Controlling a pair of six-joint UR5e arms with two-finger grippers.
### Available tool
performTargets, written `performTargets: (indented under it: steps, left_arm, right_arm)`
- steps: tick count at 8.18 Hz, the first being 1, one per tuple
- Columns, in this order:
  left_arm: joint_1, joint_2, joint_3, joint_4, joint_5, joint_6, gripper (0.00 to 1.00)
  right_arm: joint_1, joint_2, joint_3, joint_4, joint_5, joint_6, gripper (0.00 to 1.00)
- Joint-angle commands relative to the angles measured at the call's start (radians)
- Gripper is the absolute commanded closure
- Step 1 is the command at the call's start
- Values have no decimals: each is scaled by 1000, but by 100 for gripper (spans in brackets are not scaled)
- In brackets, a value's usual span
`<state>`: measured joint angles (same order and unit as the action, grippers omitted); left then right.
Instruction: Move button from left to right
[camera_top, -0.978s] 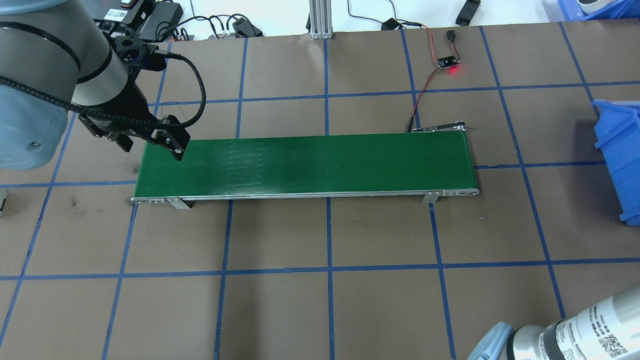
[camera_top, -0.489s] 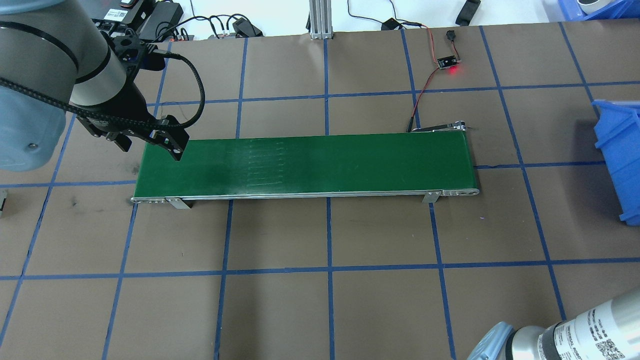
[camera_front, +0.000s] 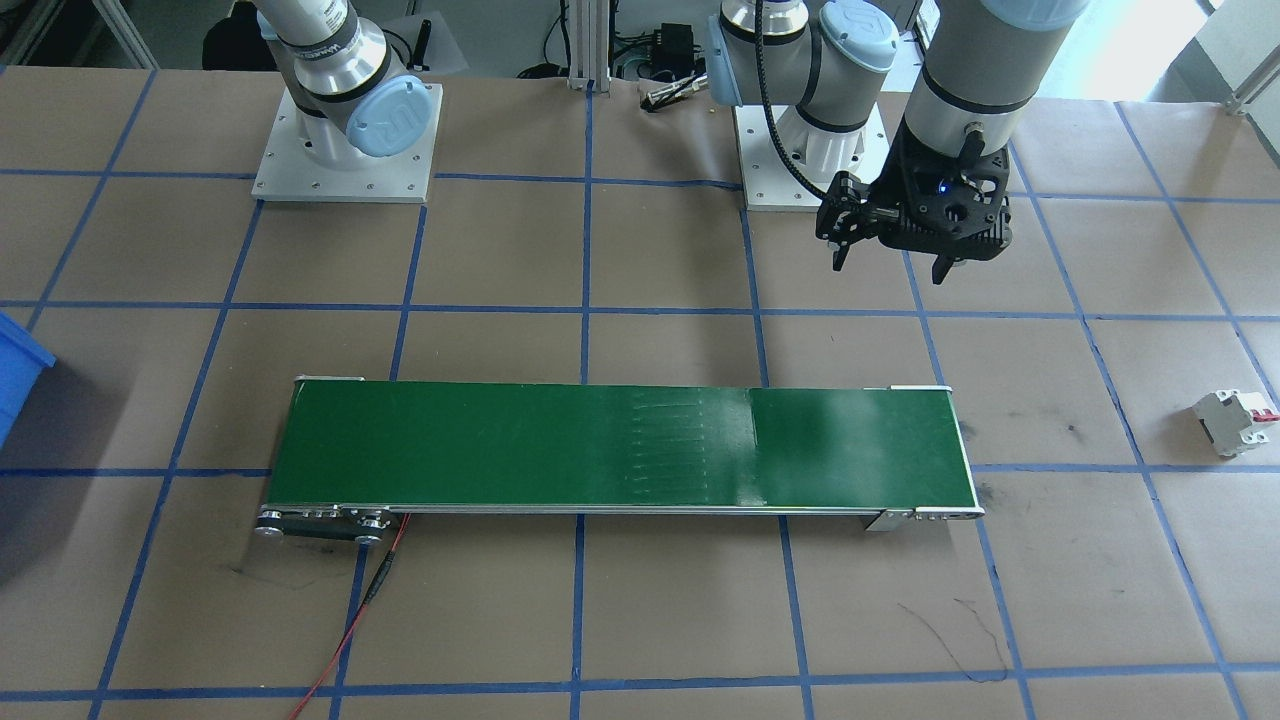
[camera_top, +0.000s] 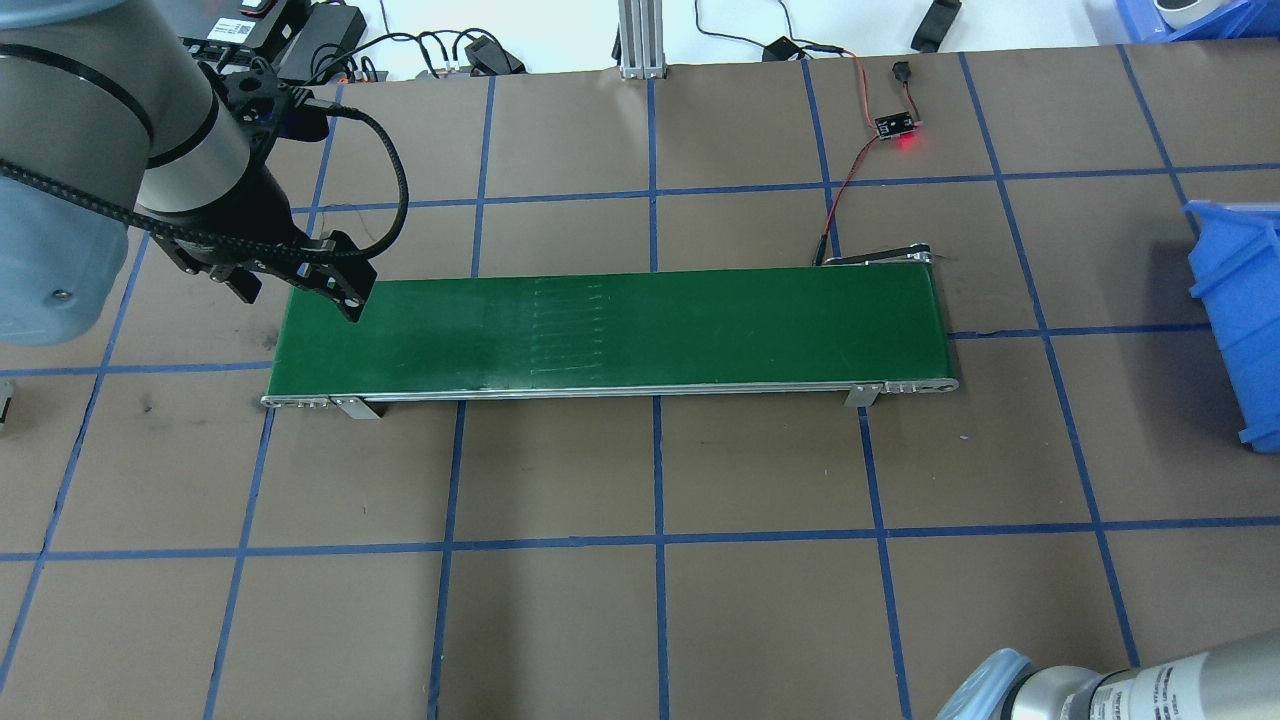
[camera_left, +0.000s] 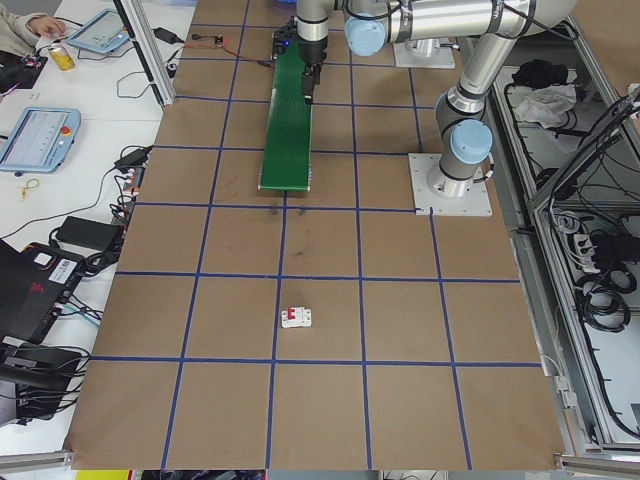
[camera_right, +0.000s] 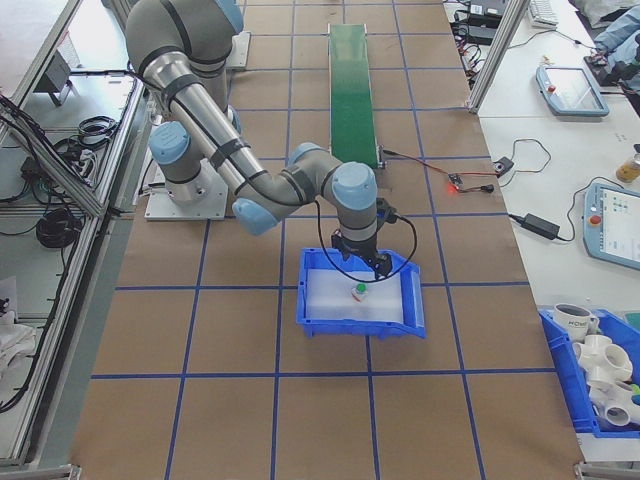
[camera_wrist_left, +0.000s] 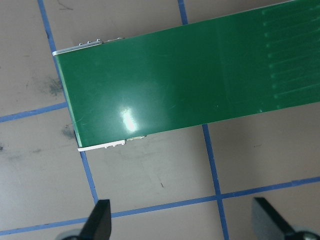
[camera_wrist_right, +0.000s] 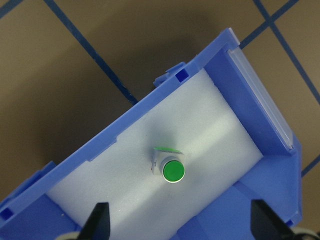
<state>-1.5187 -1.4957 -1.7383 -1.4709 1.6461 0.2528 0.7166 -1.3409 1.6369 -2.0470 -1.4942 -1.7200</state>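
Note:
The button (camera_wrist_right: 173, 171), green cap on a pale body, rests on the white foam floor of a blue bin (camera_wrist_right: 260, 120); in the exterior right view the button (camera_right: 360, 291) shows as a small green dot. My right gripper (camera_wrist_right: 182, 225) hangs open right above it, nothing between its fingers. My left gripper (camera_top: 298, 292) stands open and empty over the left end of the green conveyor belt (camera_top: 620, 325), on the robot's side of it; it also shows as the left gripper (camera_front: 890, 262) and the left gripper (camera_wrist_left: 185, 220).
A white circuit breaker (camera_front: 1237, 420) with a red lever lies on the table far to the robot's left. The blue bin (camera_top: 1240, 310) sits past the belt's right end. A small board with a red light (camera_top: 897, 125) and wires lies behind the belt.
The faint ridge marks on the belt have travelled to the right. The left gripper has edged slightly leftward. The right arm's elbow has sunk lower at the frame's bottom.

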Motion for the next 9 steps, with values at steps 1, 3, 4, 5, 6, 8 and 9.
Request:
performTargets:
  steps: [1, 3, 4, 5, 6, 8, 9]
  left_arm:
    - [0, 2, 5, -15, 1, -9, 0]
    - [-2, -6, 8, -3, -2, -9, 0]
    - [-3, -9, 9, -2, -11, -12, 0]
    - [-8, -24, 9, -2, -15, -12, 0]
    - [-11, -23, 9, -2, -18, -15, 0]
    - [-11, -24, 9, -2, -22, -33, 0]
    - [-11, -24, 9, -2, -61, -49, 0]
  right_arm:
    - [79, -167, -5, 218, 2, 205, 0]
    - [240, -202, -3, 290, -8, 470, 0]
    - [304, -224, -2, 336, -15, 638, 0]
    - [379, -240, 1, 358, -26, 728, 0]
    - [486, -242, 0, 375, -82, 828, 0]
    - [685, -241, -2, 375, -116, 1052, 0]
    - [774, -236, -3, 377, -121, 1136, 0]
